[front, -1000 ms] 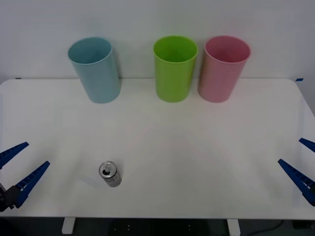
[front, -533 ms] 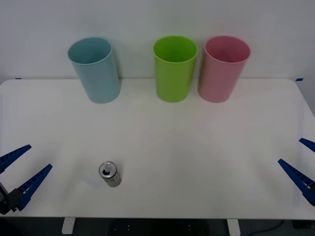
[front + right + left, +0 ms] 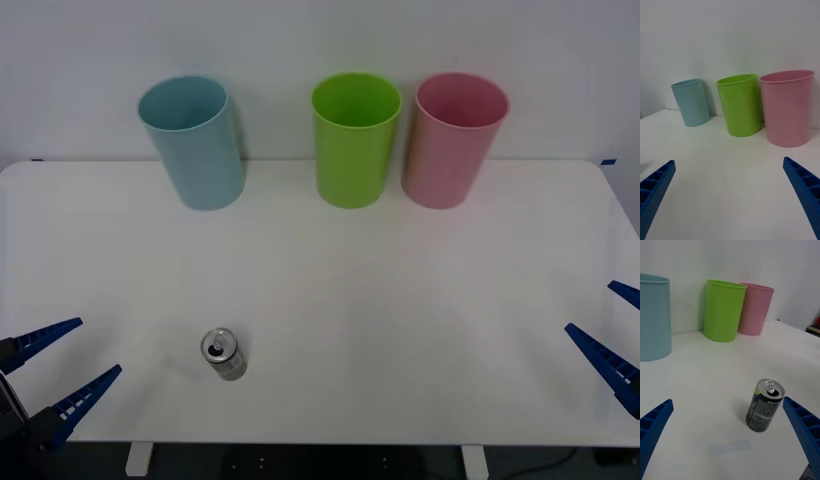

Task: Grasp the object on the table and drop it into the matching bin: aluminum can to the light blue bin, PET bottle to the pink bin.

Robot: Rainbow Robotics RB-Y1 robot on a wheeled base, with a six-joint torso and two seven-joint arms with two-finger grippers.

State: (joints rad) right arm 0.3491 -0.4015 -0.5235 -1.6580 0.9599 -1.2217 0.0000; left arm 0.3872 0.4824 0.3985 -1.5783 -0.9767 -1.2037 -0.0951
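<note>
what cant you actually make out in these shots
- Light blue bin, pink bin: floors inside hidden by their own walls, front view.
- Aluminum can: label print too small to read, left wrist view.
- Right hand: cut off by the front view's right edge.
- Left hand: base cut off at the corner.

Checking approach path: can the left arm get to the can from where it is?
Probably yes. The left gripper is open at the near left table edge, and the can stands upright to its right with only bare tabletop between them.
</note>
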